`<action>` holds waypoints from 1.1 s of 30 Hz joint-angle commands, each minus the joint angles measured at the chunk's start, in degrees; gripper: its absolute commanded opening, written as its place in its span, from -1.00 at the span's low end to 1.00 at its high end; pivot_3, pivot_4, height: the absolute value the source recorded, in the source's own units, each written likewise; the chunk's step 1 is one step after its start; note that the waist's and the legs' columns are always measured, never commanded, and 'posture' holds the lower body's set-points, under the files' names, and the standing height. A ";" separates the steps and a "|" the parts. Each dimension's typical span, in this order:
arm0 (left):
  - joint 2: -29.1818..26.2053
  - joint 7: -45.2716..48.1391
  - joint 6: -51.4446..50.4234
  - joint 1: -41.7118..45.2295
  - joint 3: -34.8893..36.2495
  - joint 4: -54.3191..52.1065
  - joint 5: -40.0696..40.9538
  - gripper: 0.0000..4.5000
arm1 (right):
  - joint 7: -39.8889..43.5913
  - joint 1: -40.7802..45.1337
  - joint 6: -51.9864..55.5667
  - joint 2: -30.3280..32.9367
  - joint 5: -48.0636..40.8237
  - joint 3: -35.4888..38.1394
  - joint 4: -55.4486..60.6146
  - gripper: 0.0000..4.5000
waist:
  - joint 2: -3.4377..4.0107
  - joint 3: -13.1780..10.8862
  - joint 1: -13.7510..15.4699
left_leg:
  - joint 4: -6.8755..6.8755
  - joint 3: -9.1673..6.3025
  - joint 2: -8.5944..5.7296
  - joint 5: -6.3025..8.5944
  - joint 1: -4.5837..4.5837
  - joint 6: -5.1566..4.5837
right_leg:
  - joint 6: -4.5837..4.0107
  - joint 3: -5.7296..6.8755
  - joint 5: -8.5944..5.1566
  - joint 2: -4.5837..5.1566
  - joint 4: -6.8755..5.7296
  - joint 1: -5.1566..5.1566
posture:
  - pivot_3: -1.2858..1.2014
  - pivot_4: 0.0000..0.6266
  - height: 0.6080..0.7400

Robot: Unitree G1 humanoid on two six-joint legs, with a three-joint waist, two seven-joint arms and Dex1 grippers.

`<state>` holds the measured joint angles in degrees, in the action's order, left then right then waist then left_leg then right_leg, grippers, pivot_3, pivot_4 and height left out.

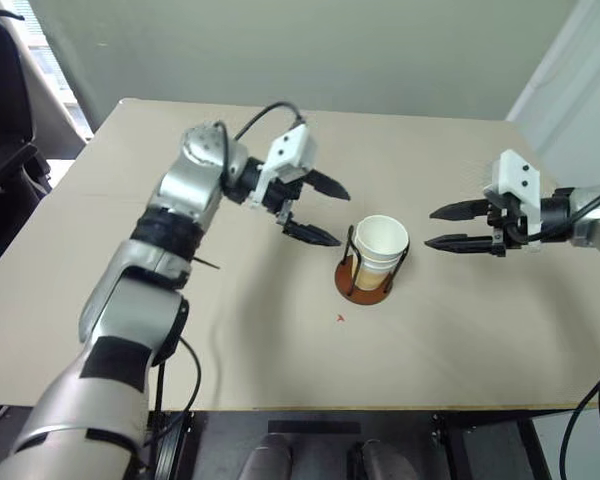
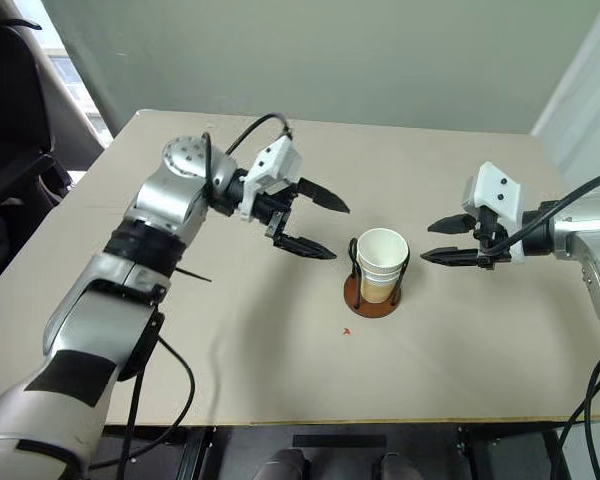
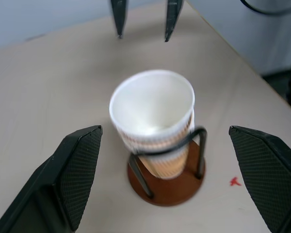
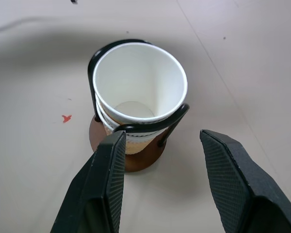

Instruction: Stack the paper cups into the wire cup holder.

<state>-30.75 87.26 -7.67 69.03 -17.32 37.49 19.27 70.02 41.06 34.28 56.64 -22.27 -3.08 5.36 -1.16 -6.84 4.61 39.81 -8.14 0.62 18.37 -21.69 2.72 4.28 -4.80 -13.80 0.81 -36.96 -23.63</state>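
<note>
A stack of nested paper cups (image 1: 382, 245), tan with white rims, stands upright in the wire cup holder (image 1: 363, 287), whose black loops rise from a reddish-brown disc at the table's middle. My left gripper (image 1: 342, 217) hovers just left of the holder, open, its fingers pointing at the cups with nothing between them. On the other side my right gripper (image 1: 430, 227) is open too, a short gap from the stack. In the left wrist view the cups (image 3: 153, 104) sit ahead between the wide fingers. The right wrist view looks down into the top cup (image 4: 140, 82).
The beige table (image 1: 180, 330) carries a small red mark (image 1: 340, 319) just in front of the holder. A dark chair (image 1: 0, 150) stands beyond the table's left edge. The front edge runs close below the arms.
</note>
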 commanded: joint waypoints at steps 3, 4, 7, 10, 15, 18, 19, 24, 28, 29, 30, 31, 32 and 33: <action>-2.30 -9.31 -8.70 -5.57 10.82 -9.00 4.03 0.99 | -4.16 0.69 -2.18 -1.09 1.52 3.26 -4.26 0.07 | 0.01 0.00 0.03 | 0.07 -0.02 -0.01 0.00 0.00 0.00 | 0.02 -0.01 0.01 0.01 -0.01 0.01 | 0.03 -0.52 1.00; -2.50 -11.30 -10.43 -6.90 12.87 -10.24 4.99 0.99 | -5.26 0.66 -2.60 -1.63 1.82 3.58 -5.39 0.07 | 0.01 0.01 0.02 | 0.10 -0.03 0.00 0.00 0.01 0.00 | 0.01 -0.01 0.01 0.01 0.00 0.00 | 0.03 -0.52 1.00; -2.56 -17.72 -14.02 -10.36 18.41 -13.49 6.92 0.99 | -8.17 0.37 -3.67 -3.09 2.67 4.33 -8.20 0.07 | 0.02 0.01 0.01 | 0.13 0.00 0.00 0.00 0.04 0.00 | 0.01 -0.01 0.01 0.01 0.00 0.00 | 0.03 -0.52 1.00; -2.15 -22.74 -16.20 -12.34 21.50 -15.55 7.39 0.99 | -10.22 0.57 -4.39 -4.45 3.11 4.96 -10.05 0.07 | 0.02 0.01 0.03 | 0.16 0.01 0.00 0.00 0.08 0.00 | 0.01 -0.01 0.01 0.01 0.02 -0.01 | 0.03 -0.52 1.00; -1.60 -33.28 -15.09 -17.63 25.24 -18.68 4.84 0.99 | -15.85 0.00 -5.90 -7.65 4.81 5.95 -12.24 0.07 | 0.04 0.02 -0.07 | 0.15 0.14 0.00 0.00 0.18 0.00 | 0.01 0.00 0.00 0.01 0.01 -0.01 | 0.03 -0.52 1.00; -1.11 -38.18 -14.04 -20.30 26.30 -20.00 3.78 0.99 | -20.24 0.39 -6.85 -9.65 6.05 6.99 -14.58 0.07 | 0.04 0.02 -0.04 | 0.12 0.20 0.01 0.00 0.21 0.00 | 0.00 -0.01 0.00 0.01 0.01 -0.02 | 0.03 -0.52 1.00; -0.77 -39.91 -13.42 -21.21 26.63 -20.28 3.30 0.99 | -22.63 0.82 -7.33 -10.89 6.37 7.81 -15.79 0.07 | 0.03 0.02 -0.04 | 0.13 0.19 0.00 0.00 0.21 0.00 | 0.00 -0.02 0.00 0.01 0.00 -0.02 | 0.03 -0.52 1.00; 0.81 -45.16 -11.67 -25.08 27.02 -22.49 1.96 0.99 | -29.18 -0.13 -11.35 -16.64 6.42 10.78 -18.12 0.07 | 0.04 0.02 -0.04 | 0.05 0.22 0.00 -0.01 0.29 0.00 | -0.05 -0.01 0.02 0.01 -0.02 -0.05 | 0.03 -0.52 1.00; 1.74 -47.33 -9.88 -25.89 26.55 -22.26 0.74 0.99 | -30.79 -1.18 -12.31 -19.50 5.47 12.09 -18.62 0.07 | 0.04 0.02 -0.02 | -0.06 0.29 0.00 -0.01 0.29 0.02 | -0.09 -0.01 0.03 0.01 -0.01 -0.08 | 0.03 -0.52 1.00; 1.98 -47.69 -9.41 -26.02 26.29 -22.13 0.41 0.99 | -30.99 -1.28 -12.38 -20.16 5.05 12.53 -18.76 0.07 | 0.04 0.02 -0.02 | -0.08 0.33 0.00 -0.01 0.30 0.02 | -0.10 -0.01 0.03 0.02 -0.01 -0.09 | 0.03 -0.52 1.00; 2.27 -47.99 -9.06 -26.16 26.02 -22.11 0.17 0.99 | -31.45 -1.35 -12.40 -20.73 4.78 12.97 -18.83 0.07 | 0.04 0.02 -0.02 | -0.10 0.35 0.00 -0.01 0.30 0.02 | -0.10 -0.01 0.03 0.02 -0.01 -0.10 | 0.03 -0.52 1.00; 2.67 -48.39 -8.55 -26.35 25.76 -22.20 -0.11 0.99 | -31.70 -1.39 -12.35 -21.27 4.38 13.37 -18.90 0.07 | 0.04 0.02 -0.02 | -0.11 0.36 0.00 -0.01 0.30 0.02 | -0.10 -0.01 0.03 0.02 -0.01 -0.11 | 0.03 -0.52 1.00; 3.06 -48.74 -8.22 -26.56 25.47 -22.43 -0.35 0.99 | -32.37 -1.47 -12.21 -21.82 4.23 13.80 -18.89 0.07 | 0.04 0.02 -0.01 | -0.13 0.37 0.00 -0.01 0.31 0.02 | -0.11 -0.01 0.03 0.02 -0.02 -0.12 | 0.03 -0.52 1.00; 3.37 -49.00 -7.76 -26.69 25.27 -22.54 -0.64 0.99 | -33.00 -1.54 -12.30 -22.20 4.32 14.08 -18.92 0.07 | 0.04 0.02 -0.01 | -0.14 0.37 0.00 -0.01 0.31 0.02 | -0.12 -0.01 0.04 0.02 -0.02 -0.13 | 0.03 -0.52 1.00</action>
<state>-27.64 38.95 -17.27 42.24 7.97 17.85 19.28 38.53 39.20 23.02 34.28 -16.78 8.30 -14.68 -1.12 -6.82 4.59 39.64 -7.76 0.62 18.35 -21.38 2.75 4.15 -4.82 -13.75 0.83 -36.97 -23.77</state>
